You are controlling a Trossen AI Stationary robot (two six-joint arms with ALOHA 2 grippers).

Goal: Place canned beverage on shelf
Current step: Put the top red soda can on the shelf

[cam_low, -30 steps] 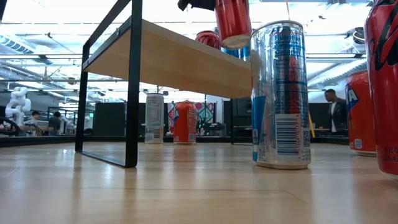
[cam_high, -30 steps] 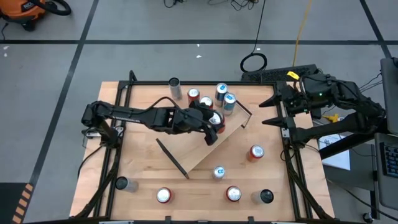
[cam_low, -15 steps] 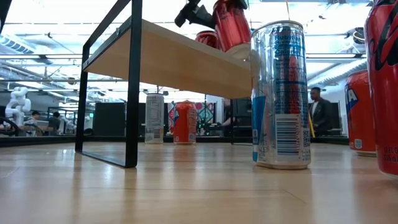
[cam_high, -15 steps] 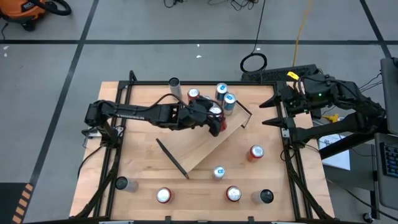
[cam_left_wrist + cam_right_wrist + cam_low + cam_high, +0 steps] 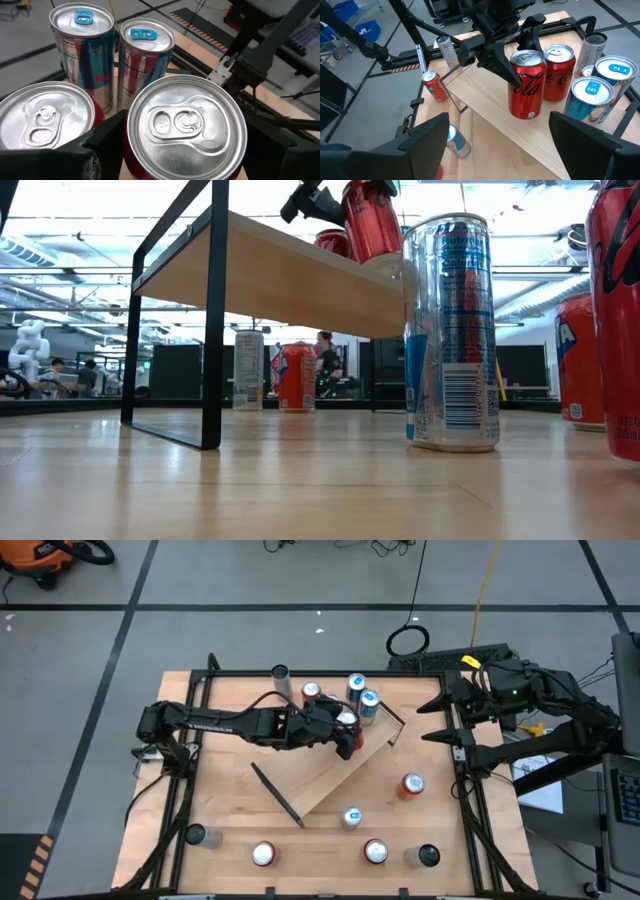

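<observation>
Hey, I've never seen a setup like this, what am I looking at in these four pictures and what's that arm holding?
It is a table robot with two dark arms, each ending in a two-finger gripper. One picture looks straight down, one sits at tabletop level, and one camera rides on each wrist.

On the table stands a small wooden shelf, with drink cans scattered around it and three more cans already on it.

The left gripper reaches over the shelf and clasps a red can, whose base is at the board, slightly tilted. The left wrist view looks down on that can's top.

The right gripper waits open at the table's right edge, holding nothing.
</observation>
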